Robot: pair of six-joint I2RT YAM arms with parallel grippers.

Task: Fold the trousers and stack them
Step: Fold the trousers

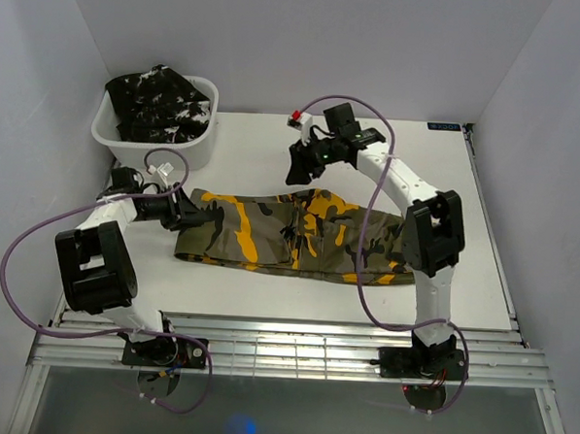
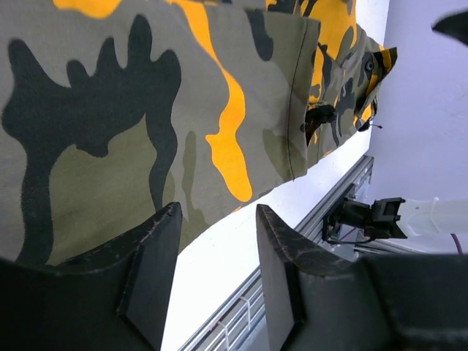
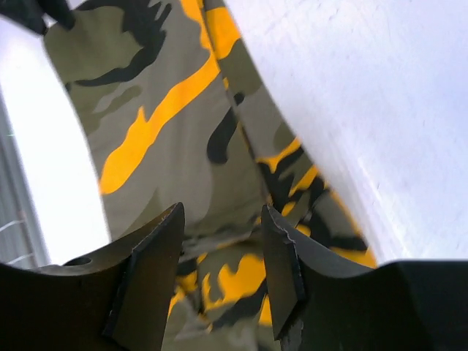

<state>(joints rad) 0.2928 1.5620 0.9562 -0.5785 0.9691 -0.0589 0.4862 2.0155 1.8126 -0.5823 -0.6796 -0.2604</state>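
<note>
- The olive-grey trousers (image 1: 289, 238) are laid out flat in a long band across the middle of the table (image 1: 457, 177). The black pair (image 1: 160, 98) is bundled in the white tub (image 1: 198, 152) at the far left corner.
- The left gripper (image 1: 183, 211) is placed at the band's left end, jaws parted, nothing gripped. The right gripper (image 1: 300, 169) is poised over the far edge near the middle, likewise parted and empty.
- A crosswise fold looks to be the step in hand. The left end is best pinched through every layer, lifted low and carried over to the right end, with edges matched and the middle pinned.
- The layer count in the band cannot be told. The right end is partly covered by the right arm (image 1: 430, 234), and the tub's pair is only partly seen.
</note>
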